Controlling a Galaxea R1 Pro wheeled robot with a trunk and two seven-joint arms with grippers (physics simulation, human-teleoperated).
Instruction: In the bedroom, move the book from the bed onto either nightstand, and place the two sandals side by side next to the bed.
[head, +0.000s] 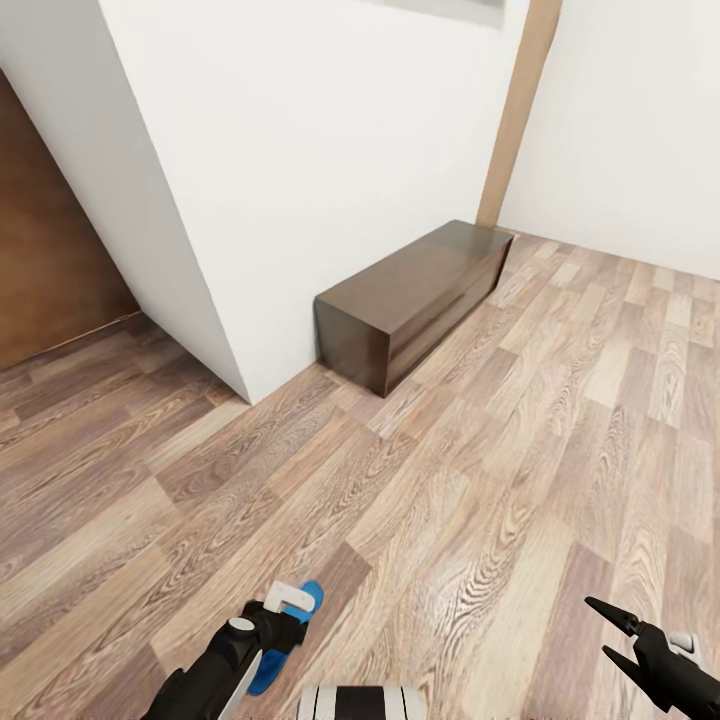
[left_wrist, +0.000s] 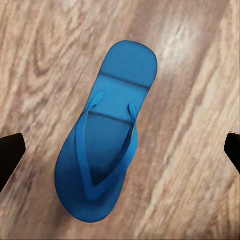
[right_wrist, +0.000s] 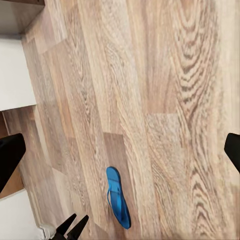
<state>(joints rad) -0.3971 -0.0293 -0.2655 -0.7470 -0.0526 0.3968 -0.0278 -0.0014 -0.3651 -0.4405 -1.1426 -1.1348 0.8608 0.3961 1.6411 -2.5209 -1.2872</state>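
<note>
left tool (left_wrist: 120, 150) spread over sandal (left_wrist: 107, 135) (flat on floor (head: 450, 500)) | right tool (head: 615, 632) empty

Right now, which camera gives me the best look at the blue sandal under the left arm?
The left wrist view: the sandal lies whole on the floor planks, sole and thong straps plain, between the open fingertips. The head view shows only blue bits of it behind the left gripper. The right wrist view shows it whole but small.
</note>
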